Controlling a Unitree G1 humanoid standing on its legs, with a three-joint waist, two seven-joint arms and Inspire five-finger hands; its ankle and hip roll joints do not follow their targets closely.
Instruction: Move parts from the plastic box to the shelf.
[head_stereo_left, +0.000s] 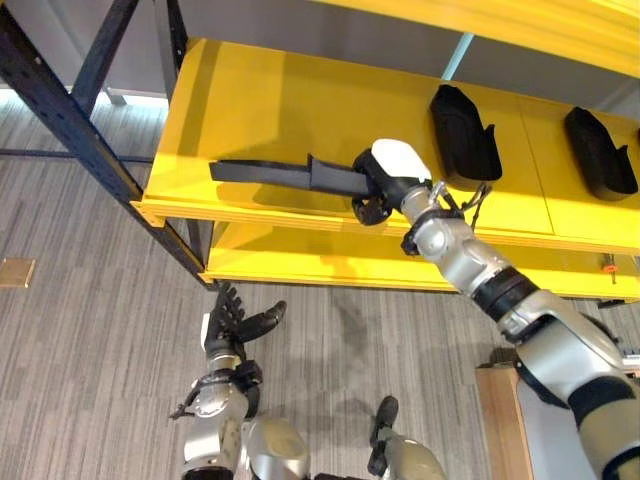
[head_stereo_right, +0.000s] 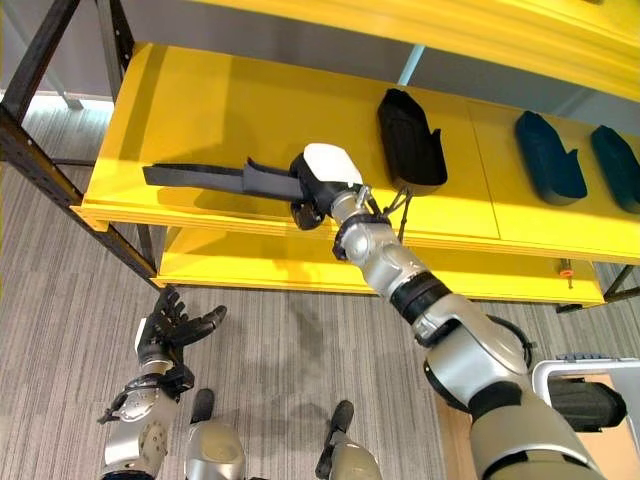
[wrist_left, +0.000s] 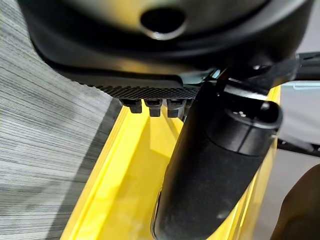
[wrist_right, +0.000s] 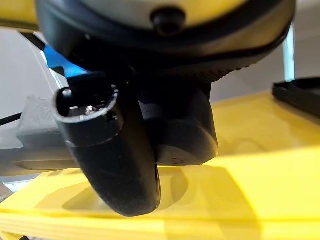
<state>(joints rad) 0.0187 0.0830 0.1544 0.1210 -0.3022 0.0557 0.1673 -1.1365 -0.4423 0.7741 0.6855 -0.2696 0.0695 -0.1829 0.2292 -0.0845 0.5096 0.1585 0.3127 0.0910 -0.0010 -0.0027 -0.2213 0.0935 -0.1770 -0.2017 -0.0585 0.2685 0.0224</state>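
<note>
I have the long flat black plastic part (head_stereo_left: 275, 175) held above the yellow metal shelf (head_stereo_left: 250, 100), my right hand (head_stereo_left: 385, 180) curled round its near end. I'd set it down, then ease the fingers off without dragging it toward the edge. My left hand (head_stereo_left: 235, 320) hangs relaxed, empty, below.

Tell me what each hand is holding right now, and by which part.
The right hand grips a long black part by its right end, above the yellow shelf. The left hand holds nothing.
</note>
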